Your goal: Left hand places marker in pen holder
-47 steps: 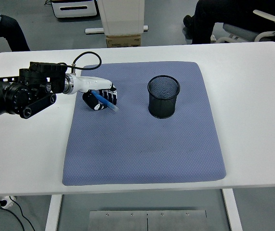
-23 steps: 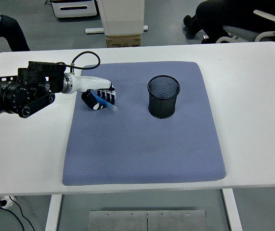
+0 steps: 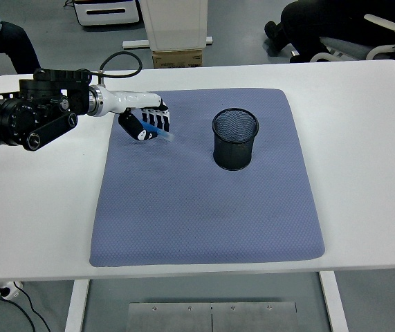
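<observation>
One left hand [image 3: 145, 123] gripping one blue marker [image 3: 158, 131]; one black pen holder [image 3: 235, 139] well apart.

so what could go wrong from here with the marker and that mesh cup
1. The left hand holds the blue marker slanted, with only part of it inside the fingers, so it could slip out and land on the purple mat.
2. The black mesh pen holder stands loose and apart to the right; a tilted marker could catch its rim and tip it.
3. The holder's opening looks narrow, so a drop from the side may miss.
</observation>
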Controlling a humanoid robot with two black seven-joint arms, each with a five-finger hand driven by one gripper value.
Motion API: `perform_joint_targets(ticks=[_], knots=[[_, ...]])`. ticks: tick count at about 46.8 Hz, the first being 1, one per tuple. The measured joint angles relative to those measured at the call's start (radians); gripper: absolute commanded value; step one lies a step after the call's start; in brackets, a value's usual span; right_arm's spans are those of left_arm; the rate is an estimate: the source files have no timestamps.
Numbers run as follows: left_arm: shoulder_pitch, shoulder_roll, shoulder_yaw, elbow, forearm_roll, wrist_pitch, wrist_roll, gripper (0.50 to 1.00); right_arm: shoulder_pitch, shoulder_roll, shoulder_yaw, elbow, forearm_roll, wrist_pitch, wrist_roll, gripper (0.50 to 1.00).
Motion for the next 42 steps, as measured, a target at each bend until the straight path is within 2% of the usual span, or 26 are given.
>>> perform_joint_targets(ticks=[24, 42], knots=[[-0.052, -0.008, -0.064, 0.0, -0.04, -0.023, 0.0, 0.5, 0.0, 0.0, 0.0, 0.001, 0.0, 0.0, 0.0, 1.0], [-0.115, -0.028, -0.098, -0.002, -0.128, -0.038, 0.0, 0.5, 0.0, 0.0, 0.0, 0.0, 0.0, 0.0, 0.0, 1.0]])
